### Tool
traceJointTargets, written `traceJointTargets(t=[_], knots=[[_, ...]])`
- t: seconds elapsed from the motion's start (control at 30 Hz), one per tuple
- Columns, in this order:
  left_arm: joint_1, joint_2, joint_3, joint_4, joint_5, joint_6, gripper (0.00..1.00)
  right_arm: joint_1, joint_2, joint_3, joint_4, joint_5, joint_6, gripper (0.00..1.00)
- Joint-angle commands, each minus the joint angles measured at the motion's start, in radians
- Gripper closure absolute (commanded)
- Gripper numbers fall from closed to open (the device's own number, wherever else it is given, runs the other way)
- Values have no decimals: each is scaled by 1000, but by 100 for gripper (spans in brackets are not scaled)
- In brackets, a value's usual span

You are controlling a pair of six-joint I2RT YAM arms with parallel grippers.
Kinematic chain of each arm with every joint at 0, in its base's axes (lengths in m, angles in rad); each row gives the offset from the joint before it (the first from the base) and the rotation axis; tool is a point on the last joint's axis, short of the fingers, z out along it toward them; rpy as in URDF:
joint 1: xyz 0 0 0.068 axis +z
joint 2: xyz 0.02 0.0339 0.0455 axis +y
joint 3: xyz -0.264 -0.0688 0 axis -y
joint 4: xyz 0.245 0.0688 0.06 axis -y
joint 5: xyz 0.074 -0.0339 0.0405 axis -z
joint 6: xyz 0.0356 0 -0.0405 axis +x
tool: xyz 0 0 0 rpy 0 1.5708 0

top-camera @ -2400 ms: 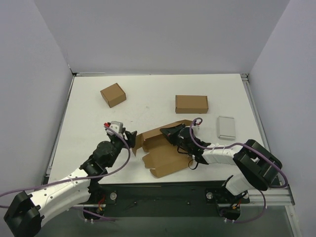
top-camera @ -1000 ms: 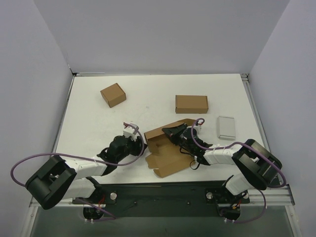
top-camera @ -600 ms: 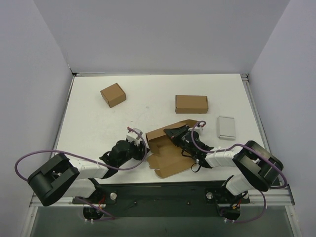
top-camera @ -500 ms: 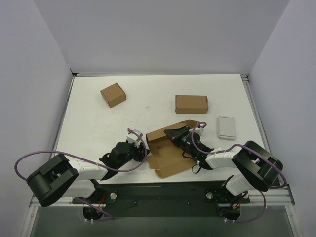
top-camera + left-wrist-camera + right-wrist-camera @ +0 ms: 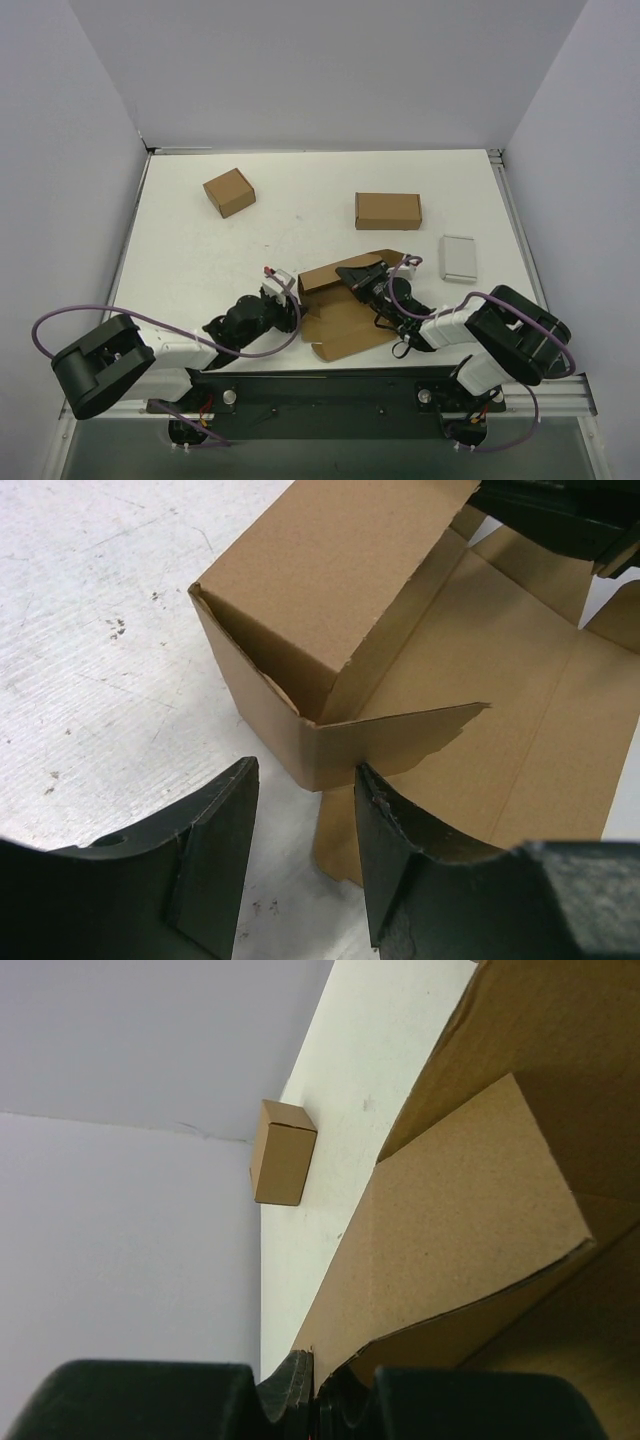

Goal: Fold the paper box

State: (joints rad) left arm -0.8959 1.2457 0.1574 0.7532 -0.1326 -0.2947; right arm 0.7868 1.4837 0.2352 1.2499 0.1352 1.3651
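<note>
Here, one paper box, two cartons, one grey case

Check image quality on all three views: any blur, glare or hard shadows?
Top external view: even diffuse light, soft shadows, no glare, paper box sharp. Left wrist view: the box corner is crisp, near fingers dark and slightly soft. Right wrist view: own fingers are an underexposed blur at the bottom edge; cardboard and far carton in focus.

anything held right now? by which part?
Right gripper is shut on the paper box, pinching the edge of a raised panel. Left gripper is open, jaws astride a corner flap, not clamped.
</note>
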Motion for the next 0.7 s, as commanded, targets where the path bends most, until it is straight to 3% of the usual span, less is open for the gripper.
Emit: traceJointTargets(t=[0.0, 0.33, 0.67], knots=[[-37, 11, 4, 92, -42, 35, 48, 12, -20, -51, -33, 40, -67, 100], [-104, 106, 51, 138, -101, 68, 51, 19, -48, -68, -70, 55, -70, 100], [-176, 188, 77, 225, -306, 63, 56, 29, -54, -74, -79, 64, -72, 100]])
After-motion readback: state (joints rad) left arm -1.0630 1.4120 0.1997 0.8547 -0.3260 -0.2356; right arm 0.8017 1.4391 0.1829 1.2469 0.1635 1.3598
